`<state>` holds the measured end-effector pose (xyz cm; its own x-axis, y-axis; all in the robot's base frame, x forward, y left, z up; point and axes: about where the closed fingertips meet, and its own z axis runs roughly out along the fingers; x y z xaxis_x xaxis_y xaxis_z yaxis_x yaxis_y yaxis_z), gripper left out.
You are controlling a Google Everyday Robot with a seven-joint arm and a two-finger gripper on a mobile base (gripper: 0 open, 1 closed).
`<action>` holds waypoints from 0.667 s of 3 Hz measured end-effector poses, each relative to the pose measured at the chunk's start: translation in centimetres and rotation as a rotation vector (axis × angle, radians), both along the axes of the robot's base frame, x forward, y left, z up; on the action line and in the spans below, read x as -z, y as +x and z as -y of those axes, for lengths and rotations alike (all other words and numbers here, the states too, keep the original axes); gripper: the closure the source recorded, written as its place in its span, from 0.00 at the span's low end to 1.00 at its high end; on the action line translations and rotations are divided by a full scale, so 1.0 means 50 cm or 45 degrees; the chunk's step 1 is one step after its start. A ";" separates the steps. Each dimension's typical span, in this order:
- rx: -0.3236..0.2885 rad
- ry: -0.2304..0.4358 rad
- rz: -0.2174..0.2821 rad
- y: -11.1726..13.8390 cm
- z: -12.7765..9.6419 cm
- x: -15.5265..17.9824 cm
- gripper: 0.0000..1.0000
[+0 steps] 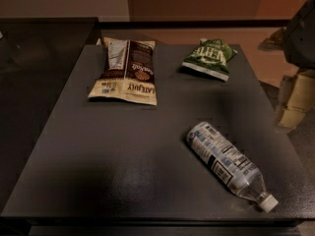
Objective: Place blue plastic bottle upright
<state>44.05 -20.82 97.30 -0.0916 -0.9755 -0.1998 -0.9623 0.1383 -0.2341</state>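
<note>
The blue plastic bottle (227,163) lies on its side on the dark table (123,151), at the front right. It is clear with a white and pale-blue label, and its white cap (268,203) points to the front right corner. My gripper (294,101) shows as a cream-coloured part at the right edge of the camera view, beyond the table's right side and apart from the bottle. It holds nothing that I can see.
A brown snack bag (127,71) lies flat at the back left of the table. A green chip bag (209,58) lies at the back right. A dark counter (39,58) adjoins the table on the left.
</note>
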 end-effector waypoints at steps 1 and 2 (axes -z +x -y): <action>-0.242 -0.035 -0.001 0.013 -0.018 0.017 0.00; -0.478 -0.076 0.019 0.013 -0.034 0.030 0.00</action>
<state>44.68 -19.12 95.80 0.2769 -0.9506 -0.1405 -0.9398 -0.2374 -0.2458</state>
